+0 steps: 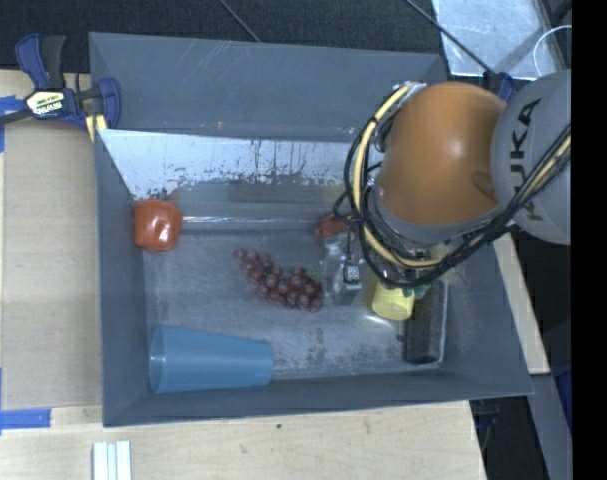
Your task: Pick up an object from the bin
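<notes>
— Well, where is the tool (345,273) at this moment?
— Right of centre in the frame, low over the bin floor, under the arm's orange cover (438,158). The cover hides much of it, so I cannot tell how far open it is, and I see nothing gripped in it.
— What lies closest?
— The bunch of dark red grapes (278,280); its right end is just to the left of the tool. A yellow rounded thing (391,303) sits just to the lower right, partly under the cables, with a black block (423,333) beside it. A small orange-red piece (331,226) lies just above the tool.
— Which would you take?
— The grapes, in my judgement: they are near and have bare floor around them. I would close across the wide right end of the bunch, going low enough to catch several berries rather than skim the top one, then lift straight up, since the bunch may sag or swing.
— And the rest?
— The orange-red blocky thing (157,225) at the left, near the back wall of the bin (283,148), and the blue cup (208,360) on its side at lower left are well apart and should not interfere.
</notes>
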Motion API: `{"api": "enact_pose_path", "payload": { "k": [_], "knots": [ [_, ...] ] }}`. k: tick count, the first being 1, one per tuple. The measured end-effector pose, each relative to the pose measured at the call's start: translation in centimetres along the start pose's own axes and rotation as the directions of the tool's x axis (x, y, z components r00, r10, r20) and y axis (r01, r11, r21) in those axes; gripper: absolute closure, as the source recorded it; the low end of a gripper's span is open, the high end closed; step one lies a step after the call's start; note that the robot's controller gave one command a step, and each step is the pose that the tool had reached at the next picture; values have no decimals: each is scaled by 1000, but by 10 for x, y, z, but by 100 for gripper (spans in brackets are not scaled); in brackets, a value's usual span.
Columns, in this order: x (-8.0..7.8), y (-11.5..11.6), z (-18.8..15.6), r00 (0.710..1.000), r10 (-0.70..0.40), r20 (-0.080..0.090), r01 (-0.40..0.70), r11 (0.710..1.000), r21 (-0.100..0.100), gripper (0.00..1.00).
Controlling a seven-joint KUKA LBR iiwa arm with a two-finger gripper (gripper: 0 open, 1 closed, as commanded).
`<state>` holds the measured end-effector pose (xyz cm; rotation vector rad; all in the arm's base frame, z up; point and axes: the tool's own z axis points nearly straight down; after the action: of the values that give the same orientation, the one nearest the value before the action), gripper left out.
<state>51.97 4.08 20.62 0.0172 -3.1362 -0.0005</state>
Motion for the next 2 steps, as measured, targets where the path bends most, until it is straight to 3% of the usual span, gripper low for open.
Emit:
{"api": "enact_pose_path", "payload": {
  "k": [1, 2],
  "knots": [
    [-23, 9, 27, 968, -251, 11, 251, 968, 3, 0],
    [-24, 9, 28, 965, -261, 11, 261, 965, 3, 0]
  ]
}}
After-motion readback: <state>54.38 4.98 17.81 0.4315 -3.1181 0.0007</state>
